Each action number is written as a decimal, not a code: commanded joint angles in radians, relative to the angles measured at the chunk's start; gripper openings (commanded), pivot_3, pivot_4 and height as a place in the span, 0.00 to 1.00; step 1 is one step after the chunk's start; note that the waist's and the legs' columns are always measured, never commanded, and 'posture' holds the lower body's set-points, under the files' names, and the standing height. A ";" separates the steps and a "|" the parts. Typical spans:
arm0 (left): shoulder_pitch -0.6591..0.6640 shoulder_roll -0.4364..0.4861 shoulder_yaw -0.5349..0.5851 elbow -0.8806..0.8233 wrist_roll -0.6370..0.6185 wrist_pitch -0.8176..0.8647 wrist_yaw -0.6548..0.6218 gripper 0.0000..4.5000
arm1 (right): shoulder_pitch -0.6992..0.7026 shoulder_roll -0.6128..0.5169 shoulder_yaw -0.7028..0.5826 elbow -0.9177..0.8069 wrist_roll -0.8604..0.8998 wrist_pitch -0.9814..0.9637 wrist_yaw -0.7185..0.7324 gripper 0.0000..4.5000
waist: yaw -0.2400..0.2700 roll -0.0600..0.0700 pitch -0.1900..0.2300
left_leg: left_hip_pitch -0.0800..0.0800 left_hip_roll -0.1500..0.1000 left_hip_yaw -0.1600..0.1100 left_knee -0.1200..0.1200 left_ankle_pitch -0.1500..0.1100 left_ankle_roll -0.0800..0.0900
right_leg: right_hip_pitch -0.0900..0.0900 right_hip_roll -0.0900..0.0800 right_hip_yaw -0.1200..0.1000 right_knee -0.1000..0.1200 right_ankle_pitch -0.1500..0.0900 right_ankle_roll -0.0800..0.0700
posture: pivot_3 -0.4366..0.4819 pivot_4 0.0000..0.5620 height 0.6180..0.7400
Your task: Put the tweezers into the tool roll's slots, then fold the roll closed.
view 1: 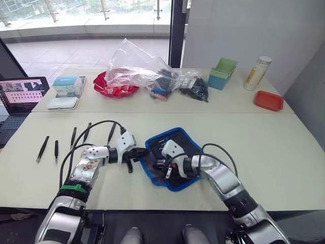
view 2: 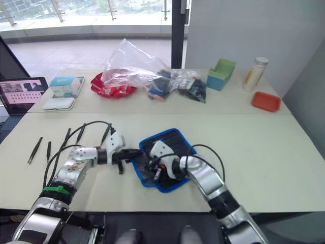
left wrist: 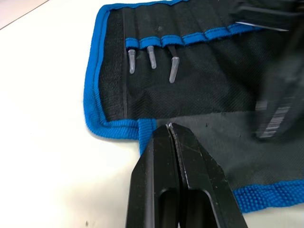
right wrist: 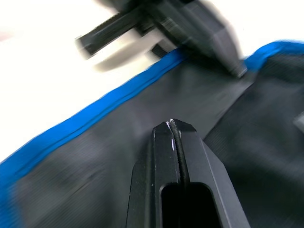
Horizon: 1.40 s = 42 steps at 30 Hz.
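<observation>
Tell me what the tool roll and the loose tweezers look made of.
The tool roll: apparently woven black fabric, matte, with visible mesh texture and a ribbed blue cloth border. The loose tweezers: slim, dark and rigid-looking, probably coated metal, though too small to confirm.

Tool roll [left wrist: 199, 109]: matt black woven cloth edged in ribbed blue binding. Left gripper [left wrist: 169, 127]: smooth, faintly scuffed black plastic fingers. Table [view 1: 284, 147]: smooth matt cream surface. Bag [view 1: 137, 66]: glossy clear plastic.

Tweezers [view 1: 57, 150] lie left of tool roll [view 1: 175, 140], prob. five.
</observation>
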 commanded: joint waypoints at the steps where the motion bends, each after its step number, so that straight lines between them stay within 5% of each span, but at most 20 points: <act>1: 0.031 0.021 -0.003 0.027 0.043 0.021 0.014 0.00 | 0.069 -0.046 0.034 -0.049 0.040 0.085 0.057 0.00 | 0.000 0.000 0.000 | 0.000 0.000 0.000 0.000 0.000 0.000 | 0.000 0.000 0.000 0.000 0.000 0.000 | 0.48 0.27 1.00; 8: 0.035 0.025 -0.004 0.028 0.045 0.018 0.014 0.00 | 0.158 -0.151 0.061 -0.196 0.117 0.171 0.130 0.00 | 0.003 0.000 0.000 | 0.000 0.000 0.000 0.000 0.000 0.000 | 0.001 0.000 0.000 -0.002 0.000 0.000 | 0.48 0.27 1.00; 17: 0.029 0.023 0.014 0.020 0.023 0.020 0.009 0.00 | 0.148 -0.129 0.025 -0.204 0.119 0.143 0.077 0.00 | 0.003 0.000 0.000 | 0.000 0.000 0.000 -0.001 0.000 0.000 | 0.002 0.000 0.000 -0.003 0.000 0.000 | 0.48 0.27 1.00; 25: 0.100 0.078 0.254 -0.311 -0.335 0.322 -0.064 0.00 | 0.128 -0.100 -0.247 -0.422 0.281 0.184 -0.020 0.00 | 0.002 -0.003 0.006 | -0.013 0.000 -0.001 0.001 0.000 -0.001 | -0.010 0.000 0.000 -0.001 0.000 0.000 | 0.48 0.27 1.00; 30: 0.210 0.148 0.386 -0.444 -0.425 0.461 0.009 0.00 | 0.189 -0.128 -0.406 -0.504 0.342 0.223 -0.107 0.00 | 0.005 -0.003 0.006 | -0.015 0.000 -0.001 0.000 0.000 -0.001 | -0.011 -0.001 -0.001 -0.002 0.000 0.000 | 0.48 0.27 1.00; 34: 0.371 0.195 0.473 -0.500 -0.355 0.400 0.081 0.00 | 0.330 -0.163 -0.524 -0.494 0.303 0.163 -0.172 0.28 | 0.010 -0.002 0.007 | -0.014 0.000 -0.001 -0.001 0.000 -0.001 | -0.011 -0.001 0.000 -0.003 0.000 0.000 | 0.48 0.27 1.00; 42: 0.620 0.226 0.721 -0.381 -0.321 0.244 0.154 0.55 | 0.620 -0.159 -0.776 -0.366 0.270 -0.112 -0.193 0.87 | 0.024 -0.002 0.007 | -0.014 0.001 0.002 -0.002 0.000 -0.001 | -0.012 -0.001 0.001 -0.005 -0.001 -0.002 | 0.48 0.27 1.00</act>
